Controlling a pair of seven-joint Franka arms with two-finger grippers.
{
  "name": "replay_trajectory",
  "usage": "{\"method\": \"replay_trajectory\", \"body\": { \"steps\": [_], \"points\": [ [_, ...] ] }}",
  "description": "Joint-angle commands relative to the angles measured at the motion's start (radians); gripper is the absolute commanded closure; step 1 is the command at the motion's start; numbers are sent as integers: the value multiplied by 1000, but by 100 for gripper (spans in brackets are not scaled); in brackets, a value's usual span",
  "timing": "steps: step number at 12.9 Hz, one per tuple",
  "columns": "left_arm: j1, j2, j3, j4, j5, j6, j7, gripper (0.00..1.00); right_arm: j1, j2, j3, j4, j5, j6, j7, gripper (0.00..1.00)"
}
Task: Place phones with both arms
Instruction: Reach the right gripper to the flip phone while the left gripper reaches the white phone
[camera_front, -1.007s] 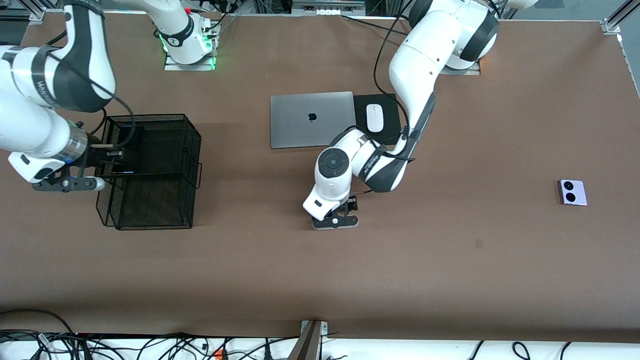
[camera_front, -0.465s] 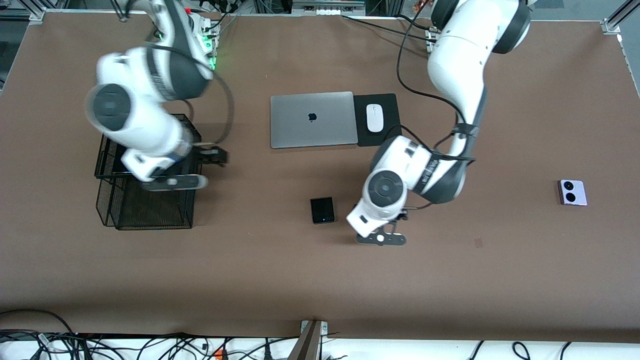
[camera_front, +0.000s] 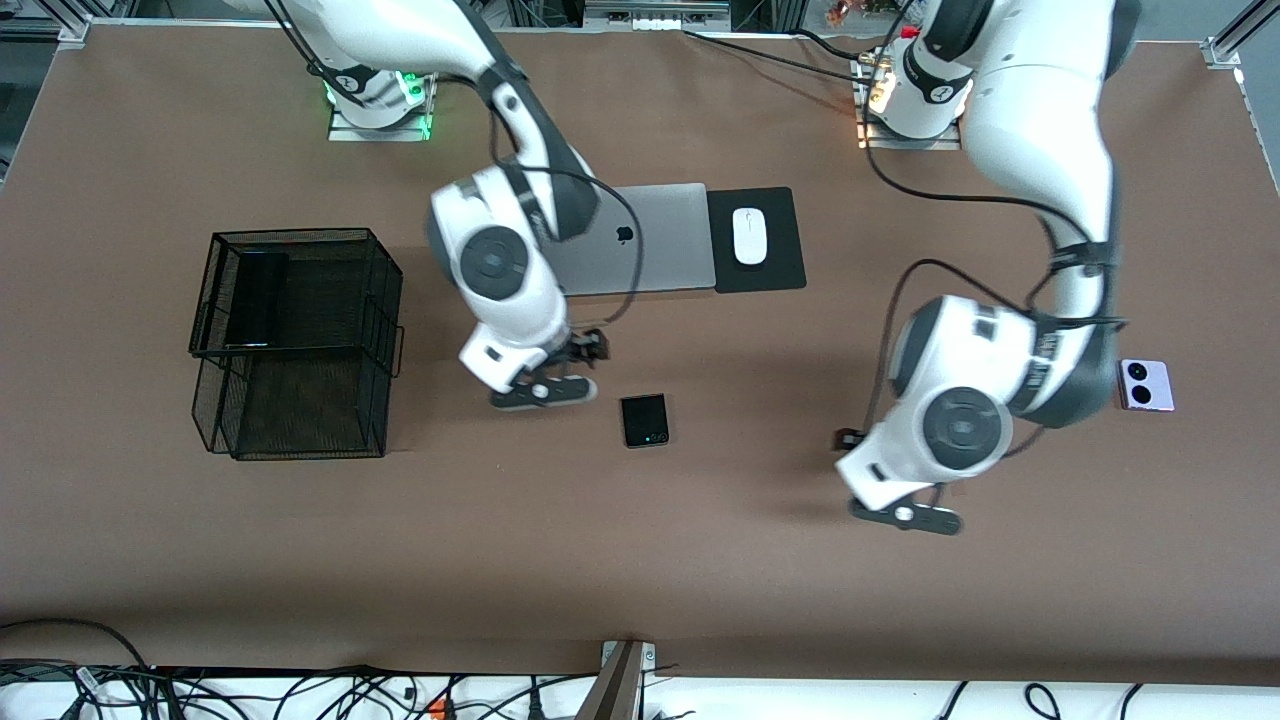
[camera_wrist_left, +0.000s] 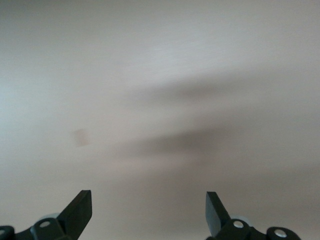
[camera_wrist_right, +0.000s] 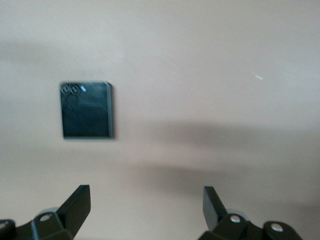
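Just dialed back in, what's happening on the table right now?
Neither arm holds anything. The right tool is open above the table beside the small black phone, which lies flat mid-table. The left tool is open over bare table, with the lavender-white phone lying toward its end. The long black phone already sits in the black wire basket.

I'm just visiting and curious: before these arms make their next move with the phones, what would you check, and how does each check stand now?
1. Right pincer open and empty: ok.
2. Left pincer open and empty: ok.
3. Small black phone lies flat on the table, free to reach: ok.
4. Lavender-white phone lies free near the left arm's end: ok.
5. Long black phone already in the wire basket: ok.
6. Right pincer centred over the small black phone: not ok.
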Motion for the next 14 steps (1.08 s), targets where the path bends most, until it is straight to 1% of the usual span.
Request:
{"method": "replay_trajectory", "body": {
  "steps": [1,3,5,6,7,11,12,14],
  "points": [
    [75,-116,-13,-147,92,1,107,0,-15,165,35,156,25,113,54,1],
    [148,-144,-13,-169,109,7,219,0,-15,213,70,156,27,220,65,1],
    [226,-156,-13,-171,109,24,338,0,-12,234,81,156,25,260,103,1],
    [262,-167,-13,-186,109,47,386,0,-12,237,86,158,25,269,112,1],
    [302,-185,-14,-226,108,101,418,0,-14,243,97,158,25,286,114,1],
    [454,-280,-22,-485,105,393,460,0,-12,280,100,158,17,344,108,1],
    [486,-283,-22,-526,103,449,462,0,-10,282,100,158,13,344,103,1],
    [529,-283,-23,-571,97,512,462,0,-7,288,100,159,13,358,102,1]
  ]
}}
